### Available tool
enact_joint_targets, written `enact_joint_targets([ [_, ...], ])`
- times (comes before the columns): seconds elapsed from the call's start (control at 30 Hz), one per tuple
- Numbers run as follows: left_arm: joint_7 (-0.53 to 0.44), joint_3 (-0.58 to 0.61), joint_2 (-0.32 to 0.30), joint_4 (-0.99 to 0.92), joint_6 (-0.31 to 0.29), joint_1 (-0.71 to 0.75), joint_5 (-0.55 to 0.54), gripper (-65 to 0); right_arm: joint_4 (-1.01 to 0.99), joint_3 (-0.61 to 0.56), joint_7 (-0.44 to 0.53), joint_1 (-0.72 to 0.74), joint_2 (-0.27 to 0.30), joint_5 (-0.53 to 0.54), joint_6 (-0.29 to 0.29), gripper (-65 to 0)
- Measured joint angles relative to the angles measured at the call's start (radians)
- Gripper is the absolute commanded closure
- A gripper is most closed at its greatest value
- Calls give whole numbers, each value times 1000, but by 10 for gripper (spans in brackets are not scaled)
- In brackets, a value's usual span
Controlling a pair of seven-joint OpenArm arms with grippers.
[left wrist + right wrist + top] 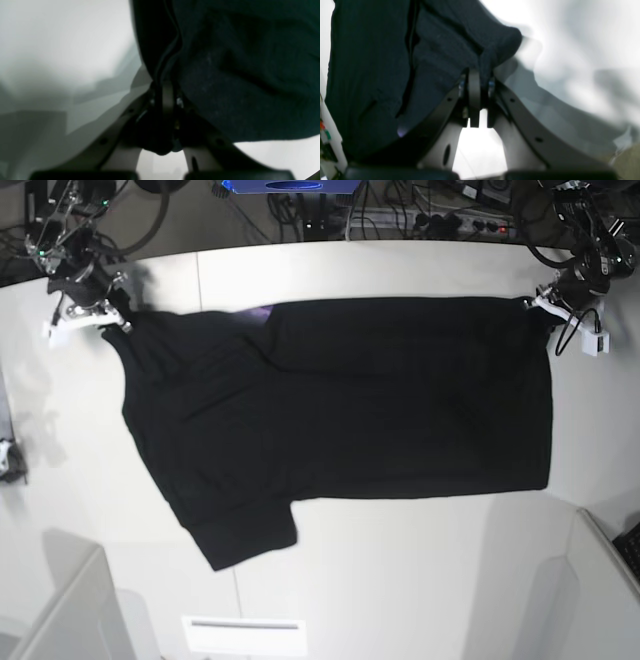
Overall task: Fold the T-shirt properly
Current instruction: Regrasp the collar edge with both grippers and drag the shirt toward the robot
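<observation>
T-shirt, black: left gripper and right gripper pinching far corners (keep the edge taut, move both together).

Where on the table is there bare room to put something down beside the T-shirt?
Bare table runs along the near edge below the T-shirt. Another strip lies beyond it, before the cables. It is crowded at the far corners, where the right gripper and left gripper pinch the cloth.
</observation>
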Motion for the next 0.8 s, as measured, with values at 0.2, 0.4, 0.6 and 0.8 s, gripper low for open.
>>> enact_joint_targets([
  [0.2, 12, -2, 2, 57, 0, 60, 16, 0, 77, 46, -8, -79, -18, 2, 0, 0],
  [0.4, 11, -2, 2, 67, 0, 77, 14, 0, 89, 100, -47, -102, -39, -1, 0, 0],
  [0.6, 6, -2, 0, 69, -1, 102, 8, 0, 91, 103, -68, -124, -39, 3, 0, 0],
  [0.8, -3, -4, 0, 71, -1, 132, -1, 0, 91, 103, -74, -137, -39, -4, 0, 0],
])
